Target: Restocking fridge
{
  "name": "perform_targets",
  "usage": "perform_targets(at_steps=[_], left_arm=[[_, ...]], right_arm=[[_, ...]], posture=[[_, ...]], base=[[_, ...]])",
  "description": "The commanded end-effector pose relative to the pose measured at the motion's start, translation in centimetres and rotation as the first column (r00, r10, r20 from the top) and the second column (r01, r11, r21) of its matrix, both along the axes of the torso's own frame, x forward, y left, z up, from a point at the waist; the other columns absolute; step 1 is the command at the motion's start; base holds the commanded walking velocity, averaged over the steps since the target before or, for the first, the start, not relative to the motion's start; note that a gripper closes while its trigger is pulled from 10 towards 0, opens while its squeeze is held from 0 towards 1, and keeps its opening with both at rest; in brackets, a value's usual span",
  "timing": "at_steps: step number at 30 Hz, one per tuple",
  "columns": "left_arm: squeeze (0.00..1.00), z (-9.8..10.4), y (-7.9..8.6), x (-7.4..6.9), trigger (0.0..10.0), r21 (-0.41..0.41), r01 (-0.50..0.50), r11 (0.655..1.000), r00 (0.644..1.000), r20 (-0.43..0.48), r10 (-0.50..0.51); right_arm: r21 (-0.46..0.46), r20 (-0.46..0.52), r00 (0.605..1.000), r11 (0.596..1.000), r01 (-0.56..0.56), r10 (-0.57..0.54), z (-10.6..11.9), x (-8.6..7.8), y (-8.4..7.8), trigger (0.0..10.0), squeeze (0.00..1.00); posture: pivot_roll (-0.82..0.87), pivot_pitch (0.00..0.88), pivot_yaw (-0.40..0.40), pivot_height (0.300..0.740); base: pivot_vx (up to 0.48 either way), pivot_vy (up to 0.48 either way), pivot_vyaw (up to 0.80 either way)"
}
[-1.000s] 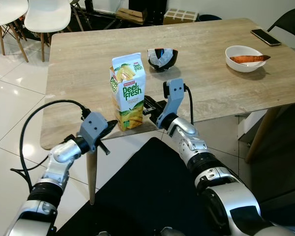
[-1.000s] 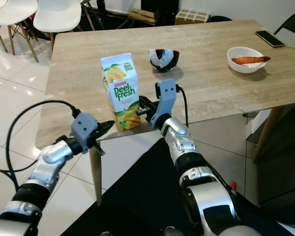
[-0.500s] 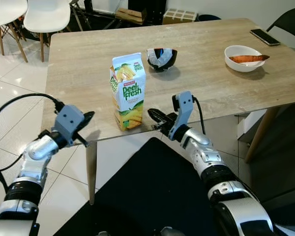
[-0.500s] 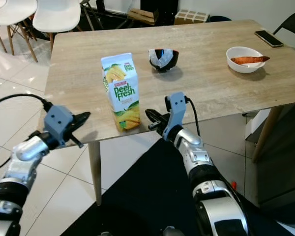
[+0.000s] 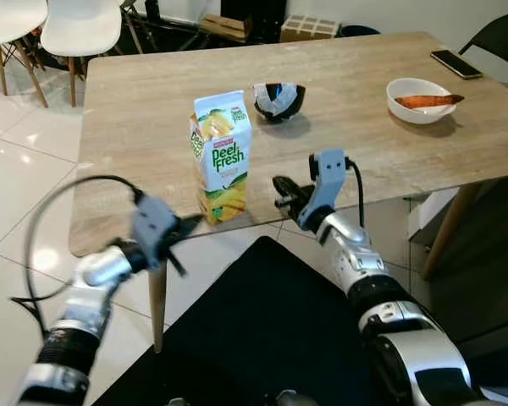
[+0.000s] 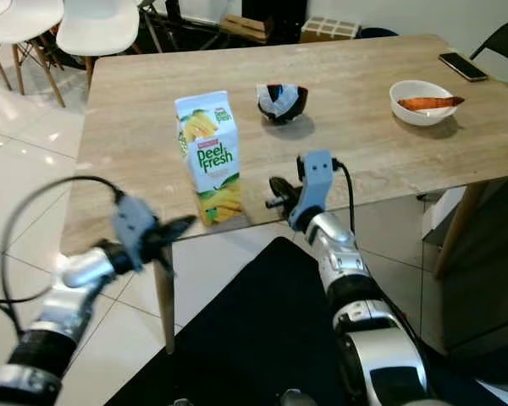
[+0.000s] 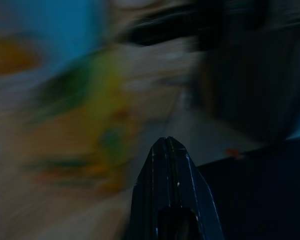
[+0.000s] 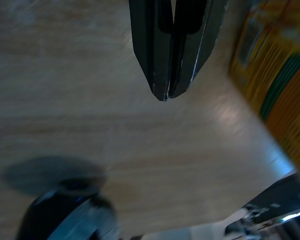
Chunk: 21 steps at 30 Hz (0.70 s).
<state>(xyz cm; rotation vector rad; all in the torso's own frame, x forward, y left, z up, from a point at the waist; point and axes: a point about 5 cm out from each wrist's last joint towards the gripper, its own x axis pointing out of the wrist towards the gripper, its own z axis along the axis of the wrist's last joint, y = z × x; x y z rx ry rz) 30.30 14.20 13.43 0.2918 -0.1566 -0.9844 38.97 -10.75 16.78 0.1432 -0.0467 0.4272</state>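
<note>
Wood table (image 5: 135, 110) w/ juice carton (image 5: 221, 157), 2 bowls (image 5: 279, 99), phone (image 5: 457, 63)

This looks like a dining room in a home. A long table of light wood (image 5: 135, 118) stands on a floor of shiny white tiles (image 5: 17, 186). White plastic chairs with wooden legs (image 5: 80, 30) wait past its far left corner. On the table stand things for eating: a juice carton with yellow fruit on it (image 5: 221, 156) near the front edge, a small black bowl (image 5: 279, 100) in the middle, and a white bowl with orange food (image 5: 421, 100) by a dark phone (image 5: 457, 63) at the far right corner.
</note>
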Motion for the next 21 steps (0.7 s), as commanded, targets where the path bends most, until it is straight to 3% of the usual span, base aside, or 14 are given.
perform_targets(at_steps=[1, 6, 8, 10, 12, 14, 21], left_arm=[[0.0, -0.4, -1.6, -0.7, 10.0, -0.018, 0.084, 0.996, 0.995, -0.049, -0.085], [0.0, -0.3, -1.9, -0.6, 10.0, -0.01, 0.098, 0.995, 0.993, -0.059, -0.098], [0.0, 0.1, -1.0, 0.7, 10.0, 0.008, 0.011, 1.0, 1.0, -0.023, -0.011], [0.0, 0.2, -0.8, 0.9, 10.0, 0.012, -0.005, 1.0, 1.0, -0.017, 0.005], [0.0, 0.5, -0.4, 1.5, 10.0, 0.019, -0.035, 0.999, 0.999, 0.0, 0.035], [0.0, 1.1, 0.4, 2.4, 10.0, 0.021, -0.09, 0.996, 0.996, 0.023, 0.09], [0.0, 2.7, 1.4, 3.8, 10.0, 0.025, -0.169, 0.985, 0.982, 0.092, 0.166]], right_arm=[[0.013, -0.005, 0.999, 0.999, 0.035, -0.035, 0.3, 0.3, 0.4, 10.0, 0.0], [0.032, -0.002, 0.998, 0.998, 0.06, -0.06, 1.0, 0.8, 1.0, 10.0, 0.0], [0.087, -0.004, 0.999, 0.996, 0.033, -0.033, 1.3, 0.8, 2.1, 10.0, 0.0], [0.098, -0.005, 1.0, 0.995, 0.026, -0.025, 1.4, 0.8, 2.3, 10.0, 0.0], [0.132, -0.005, 1.0, 0.991, -0.028, 0.029, 1.4, 0.7, 3.0, 10.0, 0.0], [0.188, 0.0, 0.989, 0.971, -0.148, 0.151, 1.4, 0.3, 4.5, 10.0, 0.0], [0.213, 0.025, 0.944, 0.921, -0.327, 0.329, 1.2, -0.6, 6.4, 10.0, 0.0]], posture=[[-0.09, 0.146, -0.037, 0.74], [-0.09, 0.147, -0.04, 0.74], [-0.09, 0.149, -0.043, 0.74], [-0.09, 0.149, -0.043, 0.74], [-0.09, 0.152, -0.043, 0.74], [-0.09, 0.159, -0.043, 0.74], [-0.08, 0.171, -0.046, 0.74]], base=[[0.0, 0.0, 0.0], [0.0, 0.0, 0.0], [0.0, 0.0, 0.0], [0.0, 0.0, 0.0], [0.0, 0.0, 0.0], [0.0, 0.0, 0.0], [0.0, 0.0, 0.0]])
